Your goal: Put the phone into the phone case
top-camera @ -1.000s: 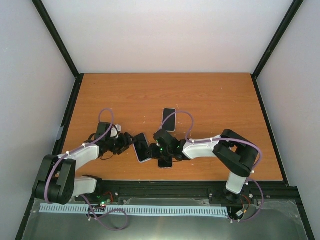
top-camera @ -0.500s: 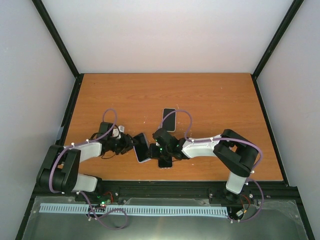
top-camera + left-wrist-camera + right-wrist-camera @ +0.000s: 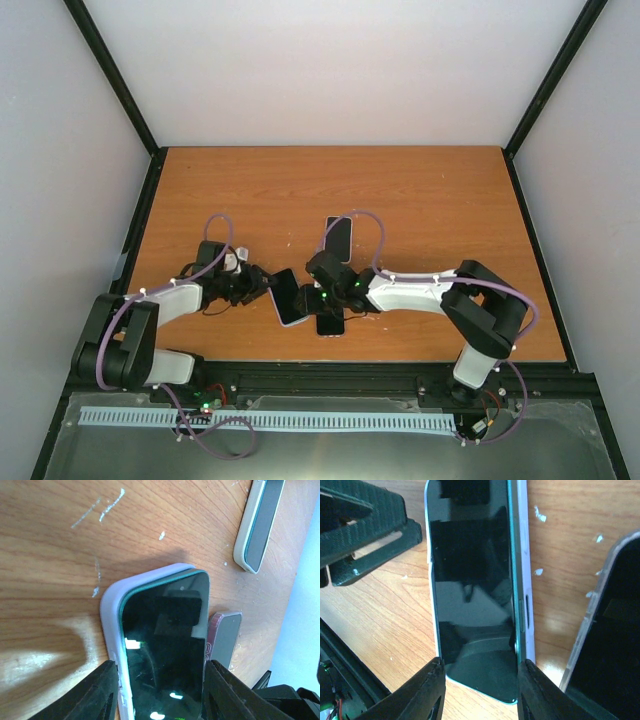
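While the left gripper [image 3: 160,666] is at one end of the lavender phone case [image 3: 111,611], its black fingers are covering the near end. Whether the phone [image 3: 165,640] is seated all the way there cannot be told. At the far end its teal rim is standing proud of the case's lip.

At the bottom of the right wrist view, the right gripper [image 3: 479,669] is straddling the opposite end of the same phone. Its fingers are hiding the corners, and I cannot tell whether they are pressing on it or standing just off it.

Seen from above, the cased phone is lying on the table [image 3: 420,190] just below the centre of the frame, between the two grippers and largely masked by them.

Three handsets are showing in all: the cased phone, an upper handset [image 3: 338,238] just above centre, and a lower handset [image 3: 330,325] half hidden under the right arm. In the left wrist view the other two are appearing only in part. Two arms and two grippers are in view.
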Available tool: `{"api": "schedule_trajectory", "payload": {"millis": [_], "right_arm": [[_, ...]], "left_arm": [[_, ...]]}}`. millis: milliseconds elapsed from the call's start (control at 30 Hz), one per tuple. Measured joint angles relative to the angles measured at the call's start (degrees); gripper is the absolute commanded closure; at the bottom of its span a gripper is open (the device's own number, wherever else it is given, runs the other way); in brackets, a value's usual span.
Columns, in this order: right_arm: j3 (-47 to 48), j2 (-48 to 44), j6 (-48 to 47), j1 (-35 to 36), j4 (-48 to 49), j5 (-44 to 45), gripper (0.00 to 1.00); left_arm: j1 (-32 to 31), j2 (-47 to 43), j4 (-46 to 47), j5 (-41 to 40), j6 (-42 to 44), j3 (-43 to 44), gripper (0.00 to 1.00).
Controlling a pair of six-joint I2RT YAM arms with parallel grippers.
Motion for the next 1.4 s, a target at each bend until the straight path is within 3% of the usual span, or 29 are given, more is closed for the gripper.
{"api": "schedule_trajectory", "payload": {"millis": [333,700,1033,1400], "right_arm": [[6.43,3.54,-3.82,-1.44,-2.43,1.33,0.49],[7.69,8.48,-5.84,-1.79,-0.83,-1.75,0.41],[6.75,9.9,-0.39,-3.43,5.14,-8.81,0.41],[4.94,10.38,3.93,-5.09,10.12,-7.98,0.37]], "left_arm": [[0.04,0.04,-0.33,-0.22,-0.02,0.0,0.48],[0.04,0.59,1.53,1.18,-1.01,-2.43,0.58],[0.44,0.52,5.84,3.13,-3.45,-5.66,0.65],[0.61,0.2,9.99,4.72,-5.38,-8.22,0.65]]}}
